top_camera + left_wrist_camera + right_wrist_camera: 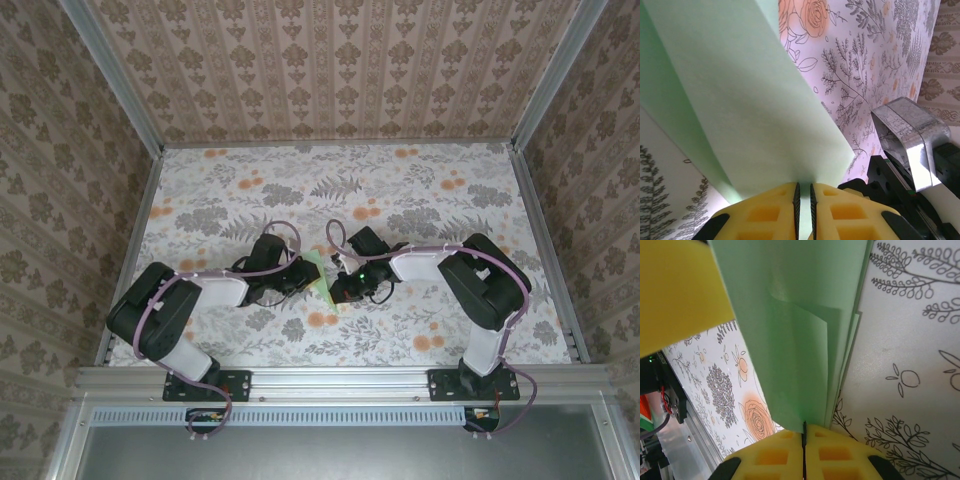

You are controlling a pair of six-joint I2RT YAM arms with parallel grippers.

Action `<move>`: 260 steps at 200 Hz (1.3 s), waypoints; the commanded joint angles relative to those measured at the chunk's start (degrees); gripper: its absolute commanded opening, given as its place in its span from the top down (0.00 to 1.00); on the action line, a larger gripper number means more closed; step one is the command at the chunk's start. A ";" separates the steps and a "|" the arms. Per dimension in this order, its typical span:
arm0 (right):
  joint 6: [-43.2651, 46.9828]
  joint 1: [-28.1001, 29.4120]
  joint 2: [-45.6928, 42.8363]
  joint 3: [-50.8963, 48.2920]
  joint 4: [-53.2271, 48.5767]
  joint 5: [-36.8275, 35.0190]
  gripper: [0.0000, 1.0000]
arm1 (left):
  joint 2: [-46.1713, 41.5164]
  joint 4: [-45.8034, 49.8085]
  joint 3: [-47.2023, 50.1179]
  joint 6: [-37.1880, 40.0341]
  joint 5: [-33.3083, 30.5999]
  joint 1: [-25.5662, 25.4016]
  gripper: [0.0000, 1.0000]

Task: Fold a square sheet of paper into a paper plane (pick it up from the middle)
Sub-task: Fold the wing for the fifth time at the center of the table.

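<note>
paper (740, 100) between left hand (803, 191), right hand (804, 432)

Brown damask-papered walls (330, 70) enclose a pale floral-printed tabletop (430, 200).

Here's the table (450, 210), a flat rectangular top in white, printed all over with orange roses and grey-green fern leaves. Silver metal rails (340, 380) run along its edges. Up close, the ferns are fine line drawings.

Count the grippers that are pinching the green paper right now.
1. The left gripper is slightly open at the folded green paper on the left; the right gripper clamps it from the right, where folded layers overlap. Neither gripper is hidden.
</note>
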State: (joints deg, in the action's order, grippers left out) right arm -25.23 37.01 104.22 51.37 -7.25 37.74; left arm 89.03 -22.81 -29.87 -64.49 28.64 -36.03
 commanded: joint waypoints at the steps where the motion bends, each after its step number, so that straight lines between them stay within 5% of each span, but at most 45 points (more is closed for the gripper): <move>1: 1.15 0.38 1.06 1.19 -1.89 -0.54 0.91 | 2.02 -1.81 -0.54 -0.49 0.64 -0.44 0.84; 81: 1.68 0.34 0.93 1.10 -2.77 -0.78 0.82 | 3.87 -0.64 -0.54 -0.85 -1.19 -0.18 0.85; 260: 2.21 0.34 3.25 2.02 -4.60 -1.23 0.86 | 4.38 2.52 0.34 -1.43 -2.71 0.87 0.86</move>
State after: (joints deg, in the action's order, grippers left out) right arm -24.12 37.01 105.65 52.60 -9.37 37.67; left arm 92.31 -22.11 -29.87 -64.97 27.11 -35.53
